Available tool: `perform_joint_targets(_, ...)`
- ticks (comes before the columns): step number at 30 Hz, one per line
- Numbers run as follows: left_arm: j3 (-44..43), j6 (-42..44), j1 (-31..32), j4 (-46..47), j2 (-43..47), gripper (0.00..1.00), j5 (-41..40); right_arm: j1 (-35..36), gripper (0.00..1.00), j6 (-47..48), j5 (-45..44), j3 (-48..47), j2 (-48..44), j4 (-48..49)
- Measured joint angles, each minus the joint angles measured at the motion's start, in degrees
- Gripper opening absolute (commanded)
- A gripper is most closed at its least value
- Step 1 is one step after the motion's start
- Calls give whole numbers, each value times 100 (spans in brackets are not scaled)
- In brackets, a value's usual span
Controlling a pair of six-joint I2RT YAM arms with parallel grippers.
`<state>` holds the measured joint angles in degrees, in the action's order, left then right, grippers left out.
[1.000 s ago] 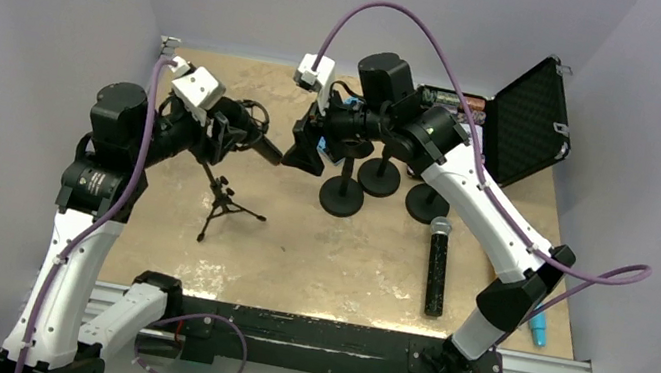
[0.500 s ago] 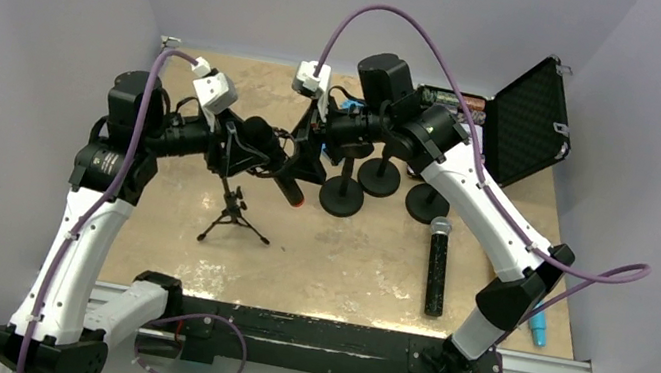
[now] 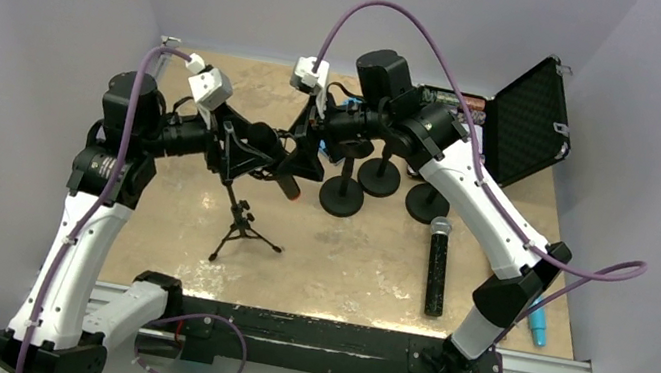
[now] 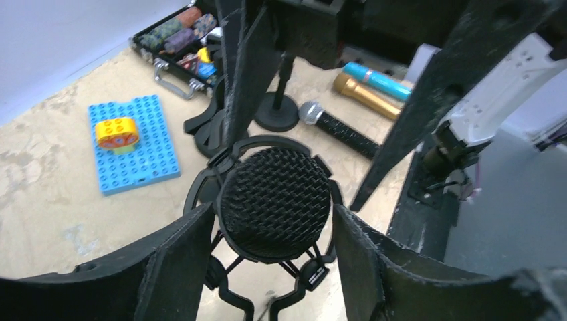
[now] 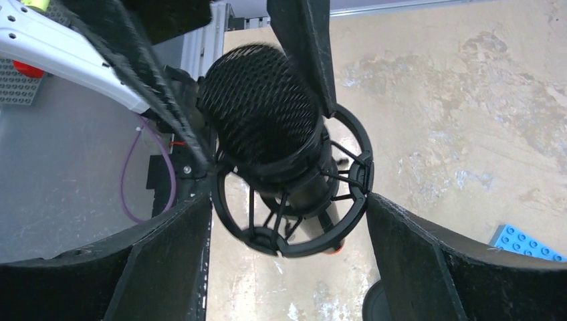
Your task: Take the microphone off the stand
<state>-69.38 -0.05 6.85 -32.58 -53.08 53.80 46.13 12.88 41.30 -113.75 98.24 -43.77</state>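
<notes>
While left gripper [image 4: 271, 215] opens around the microphone [image 4: 274, 190], right gripper [image 5: 287, 204] brackets it, grip indiscernible. Upper-right open case [image 3: 526, 118] holds coloured cylinders [image 4: 175, 33].

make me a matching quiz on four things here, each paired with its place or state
Things:
1. studio microphone
2. black handheld microphone
3. blue baseplate
4. case

Place or state:
a. lid open, at the far right corner
b. carries a yellow brick
c. cradled in a round shock mount
d. lying flat, silver grille at one end

Pairs: 1-c; 2-d; 3-b; 4-a
</notes>
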Motion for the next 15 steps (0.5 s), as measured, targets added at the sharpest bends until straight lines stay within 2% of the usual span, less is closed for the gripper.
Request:
perform_joint_targets(3,9,-275,13,278,48,76,168,0,89,2,-61,0,9,4)
perform_joint_targets(15,74,-538,55,691,116,72,236,39,89,24,-136,0,9,4)
